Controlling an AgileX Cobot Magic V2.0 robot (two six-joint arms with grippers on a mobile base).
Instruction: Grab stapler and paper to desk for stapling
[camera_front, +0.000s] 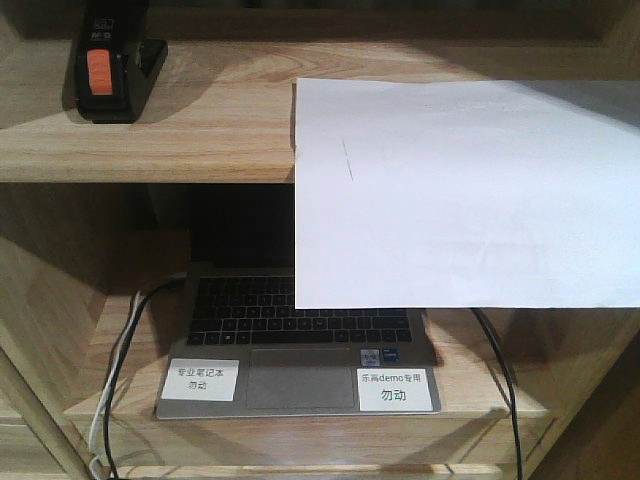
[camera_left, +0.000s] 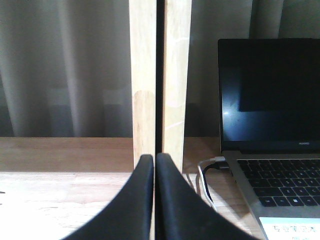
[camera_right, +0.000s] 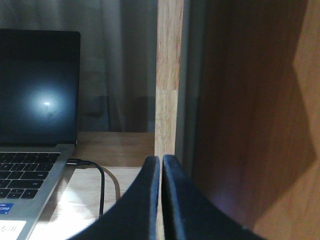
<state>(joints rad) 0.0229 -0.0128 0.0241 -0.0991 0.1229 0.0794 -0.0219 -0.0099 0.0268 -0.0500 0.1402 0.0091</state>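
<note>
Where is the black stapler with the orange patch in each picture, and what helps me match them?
Front view: the stapler stands at the top left on the upper shelf, left of the paper.
Left wrist view: not in it.
Right wrist view: not in it.
Shared landmark: the laptop, low middle in front, right side in left wrist, left side in right wrist.
</note>
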